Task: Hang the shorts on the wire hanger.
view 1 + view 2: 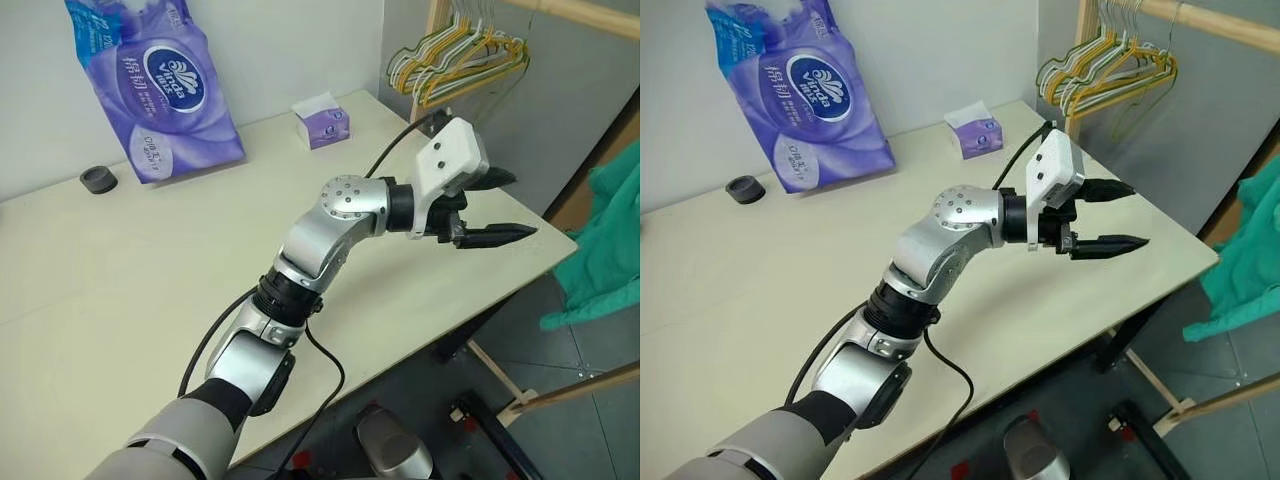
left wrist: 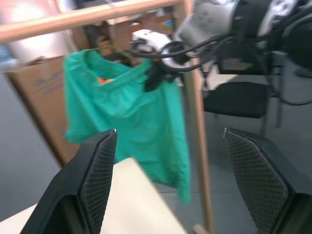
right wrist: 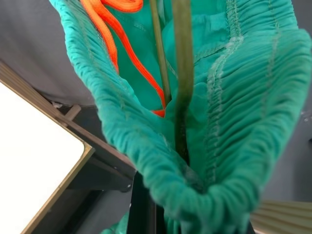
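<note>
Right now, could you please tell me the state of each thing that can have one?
left gripper: open, holding nothing, above the table edge.
right gripper: shut on the shorts at the waistband.
shorts: hanging beside the wooden rail.
wire hanger: inside the waistband.
tissue box: open, a tissue sticking out.

In front of me a pale cream table [image 1: 120, 300] runs to a plain white wall [image 1: 270, 50] on the far side, with a grey wall panel [image 1: 560, 110] to the far right. Just past the table's right end stands a light wooden rack [image 1: 1200, 20] whose rail carries a bunch of yellow, green and white hangers [image 1: 1105, 65]. Below the table's near right edge I see dark grey floor [image 1: 590, 430], and beyond the rack a cardboard box [image 2: 39, 97] and a black chair [image 2: 239, 100].
</note>
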Tool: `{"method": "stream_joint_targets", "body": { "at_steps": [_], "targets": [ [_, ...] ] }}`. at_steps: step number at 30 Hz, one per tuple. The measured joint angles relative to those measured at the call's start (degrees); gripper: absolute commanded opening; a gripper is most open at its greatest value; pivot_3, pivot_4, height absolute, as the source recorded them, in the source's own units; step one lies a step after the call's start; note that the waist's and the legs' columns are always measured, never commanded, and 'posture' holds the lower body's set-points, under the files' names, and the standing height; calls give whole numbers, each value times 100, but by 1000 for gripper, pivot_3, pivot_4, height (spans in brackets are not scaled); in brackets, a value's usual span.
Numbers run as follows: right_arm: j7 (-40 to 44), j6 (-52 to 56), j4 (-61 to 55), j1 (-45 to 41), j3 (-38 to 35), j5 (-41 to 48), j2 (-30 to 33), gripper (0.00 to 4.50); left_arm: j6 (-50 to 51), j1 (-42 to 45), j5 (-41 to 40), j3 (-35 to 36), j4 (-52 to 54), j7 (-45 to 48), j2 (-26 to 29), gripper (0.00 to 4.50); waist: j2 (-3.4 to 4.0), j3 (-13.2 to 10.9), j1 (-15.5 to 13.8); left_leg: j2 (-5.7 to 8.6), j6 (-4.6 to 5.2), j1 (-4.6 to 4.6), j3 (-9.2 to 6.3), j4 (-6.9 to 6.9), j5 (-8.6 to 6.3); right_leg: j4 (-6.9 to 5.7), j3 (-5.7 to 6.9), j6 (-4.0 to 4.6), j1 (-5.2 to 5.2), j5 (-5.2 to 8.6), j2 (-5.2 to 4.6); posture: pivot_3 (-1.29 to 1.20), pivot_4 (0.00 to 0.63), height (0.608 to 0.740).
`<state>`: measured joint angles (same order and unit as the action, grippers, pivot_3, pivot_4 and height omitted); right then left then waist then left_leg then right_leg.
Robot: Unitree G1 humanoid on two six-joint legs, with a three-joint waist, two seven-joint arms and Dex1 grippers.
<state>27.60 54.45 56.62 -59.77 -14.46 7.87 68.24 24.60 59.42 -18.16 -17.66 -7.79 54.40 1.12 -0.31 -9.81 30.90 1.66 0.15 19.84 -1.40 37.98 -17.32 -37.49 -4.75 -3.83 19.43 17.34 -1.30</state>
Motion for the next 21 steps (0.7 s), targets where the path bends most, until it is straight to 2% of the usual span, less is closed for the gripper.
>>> {"method": "stream_joint_targets", "body": {
  "at_steps": [13,17,21],
  "targets": [
    [60,111,125,-175,0,7,-44,0,-244,711,-98,111,-1049,582,-276,3703,2,-2,85,1,42,1,58,1,-33,56,-74,-45,-1,-18,-2,-553,177,740],
    [54,111,101,-175,-75,46,-71,1040,-405,837,-77,120,-1257,635,-386,3743,3,-3,84,1,41,1,58,0,-33,55,-75,-47,0,-17,-2,-560,173,740],
    [2,171,-9,-172,-251,129,-72,2419,-524,870,-64,121,-1364,639,-465,3743,3,-3,97,0,41,1,59,0,-34,54,-76,-48,2,-17,-2,-568,168,740]
  ]
}}
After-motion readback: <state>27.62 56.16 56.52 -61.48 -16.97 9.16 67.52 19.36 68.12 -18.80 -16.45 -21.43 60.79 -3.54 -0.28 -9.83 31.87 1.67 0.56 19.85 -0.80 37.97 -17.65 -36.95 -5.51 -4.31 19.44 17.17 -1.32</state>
